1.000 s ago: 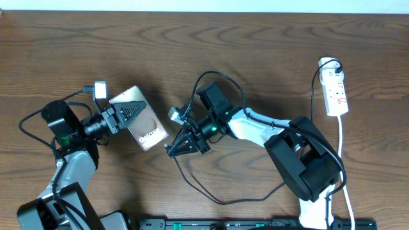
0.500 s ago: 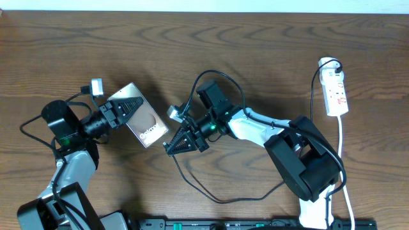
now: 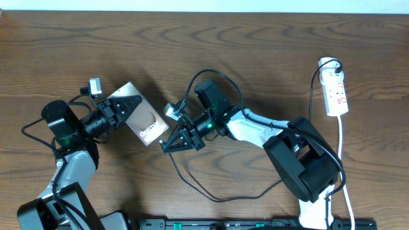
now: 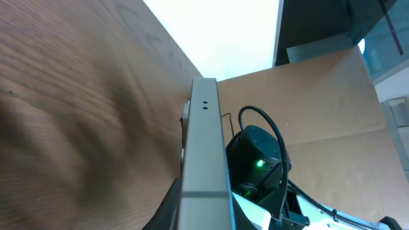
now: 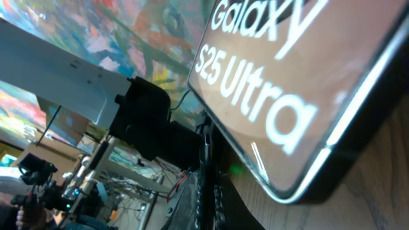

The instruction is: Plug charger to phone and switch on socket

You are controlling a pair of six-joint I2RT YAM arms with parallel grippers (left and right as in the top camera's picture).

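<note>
The phone [image 3: 146, 122], a brown slab with white lettering, is held on its upper left end by my left gripper [image 3: 125, 108], tilted above the table. In the left wrist view its grey edge [image 4: 204, 147] sits clamped between the jaws [image 4: 203, 214]. My right gripper [image 3: 166, 146] is shut on the charger's black plug end [image 5: 206, 176], close to the phone's lower right corner. The "Galaxy S25 Ultra" face [image 5: 287, 89] fills the upper right of the right wrist view. The thin black cable [image 3: 217, 200] loops over the table. The white socket [image 3: 335, 92] lies at the far right.
The socket's white lead [image 3: 342, 150] runs down the right side past the right arm's base [image 3: 307, 166]. Thicker black robot cables arch over the right arm [image 3: 217, 80]. The table's far edge [image 3: 204, 13] runs along the top.
The right gripper has moved left and a little up with the charger, closer to the phone's lower corner. The left gripper has shifted the phone slightly up and left.
</note>
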